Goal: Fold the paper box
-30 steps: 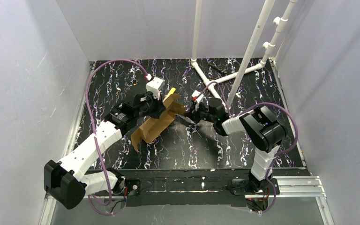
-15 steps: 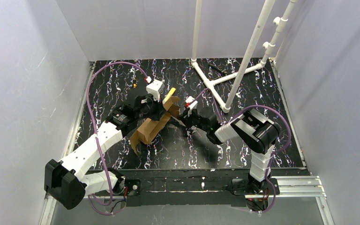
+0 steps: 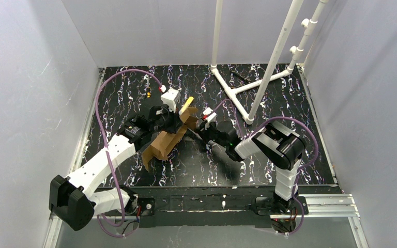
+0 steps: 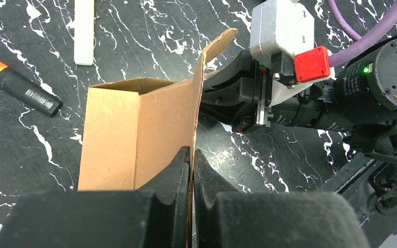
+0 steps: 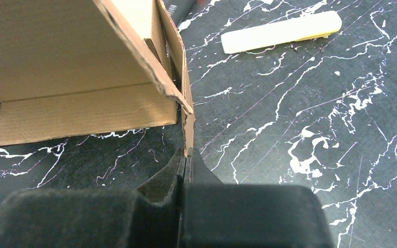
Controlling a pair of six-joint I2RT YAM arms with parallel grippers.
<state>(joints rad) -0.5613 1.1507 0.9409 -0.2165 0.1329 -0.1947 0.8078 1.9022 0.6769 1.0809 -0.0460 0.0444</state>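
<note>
Paper box [image 3: 169,138]: brown corrugated cardboard, partly set up as an open-ended sleeve. It sits mid-table a little left of centre, between the two pincers, with its long axis running near-left to far-right.
Box contact: in the right wrist view its lower panel lies on the table [image 3: 269,155].
Left pincer [image 4: 192,155]: pressed together, pinching the edge of an upright box wall. It comes in from the box's left side.
Right pincer [image 5: 185,155]: pressed together, pinching a thin flap [image 5: 187,124] that hangs at the box's right-hand corner. It comes in from the right.
Pincers to each other: near, facing across the far end of the box. I cannot tell whether they touch.
Marker [image 4: 20,85]: black body, orange cap, lying flat on the table far-left of the box and apart from it.
Strip [image 5: 281,32]: pale, flat and narrow, lying on the table just beyond the box's far end.
Pipe frame [image 3: 248,88]: white tubes standing on the far-right part of the table, well apart from the box.
</note>
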